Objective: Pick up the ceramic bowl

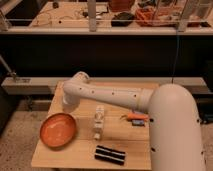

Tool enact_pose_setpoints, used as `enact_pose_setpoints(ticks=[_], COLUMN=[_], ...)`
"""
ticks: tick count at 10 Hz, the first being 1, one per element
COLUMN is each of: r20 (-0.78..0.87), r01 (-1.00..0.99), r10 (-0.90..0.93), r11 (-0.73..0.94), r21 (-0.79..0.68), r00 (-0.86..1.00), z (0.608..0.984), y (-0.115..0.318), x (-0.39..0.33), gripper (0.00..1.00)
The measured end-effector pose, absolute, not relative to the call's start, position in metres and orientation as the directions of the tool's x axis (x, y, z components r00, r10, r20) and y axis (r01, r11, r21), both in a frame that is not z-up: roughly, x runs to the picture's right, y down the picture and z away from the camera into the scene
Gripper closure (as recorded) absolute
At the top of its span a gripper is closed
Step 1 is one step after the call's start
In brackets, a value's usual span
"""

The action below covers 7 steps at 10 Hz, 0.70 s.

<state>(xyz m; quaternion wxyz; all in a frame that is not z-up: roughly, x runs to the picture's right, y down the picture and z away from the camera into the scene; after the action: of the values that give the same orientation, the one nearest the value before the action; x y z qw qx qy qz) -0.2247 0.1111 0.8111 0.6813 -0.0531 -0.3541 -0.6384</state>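
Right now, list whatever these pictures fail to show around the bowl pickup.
- Gripper: camera view, at the end of the forearm, above the ceramic bowl; fingers unseen.
- Orange item: too small to identify.
- Dark striped object: blurred, identity unclear.
- Table: right side covered by the arm's white body.

Single cam, high behind arm point(125, 100), looks down on table point(75, 152); end effector visible.

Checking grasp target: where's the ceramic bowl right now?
Camera view: ceramic bowl sits at the table's left front, below the gripper, left of the white bottle.
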Motion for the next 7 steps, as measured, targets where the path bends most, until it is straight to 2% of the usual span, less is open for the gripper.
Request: enact_pose_setpoints(ticks=[3,5,7], r20=[0.559,0.562,0.568], r01=[0.904,0.901,0.9], r10=[-0.827,-0.824,-0.821], r11=[0.188,0.194,0.198], r21=[0.384,0.387,0.388], r00=[-0.065,-0.065,-0.064], z=[0.814,0.82,0.823], y=[0.115,0.111,0.114], x=[-0.221,-0.222,-0.22], gripper=[0.92,0.99,0.94])
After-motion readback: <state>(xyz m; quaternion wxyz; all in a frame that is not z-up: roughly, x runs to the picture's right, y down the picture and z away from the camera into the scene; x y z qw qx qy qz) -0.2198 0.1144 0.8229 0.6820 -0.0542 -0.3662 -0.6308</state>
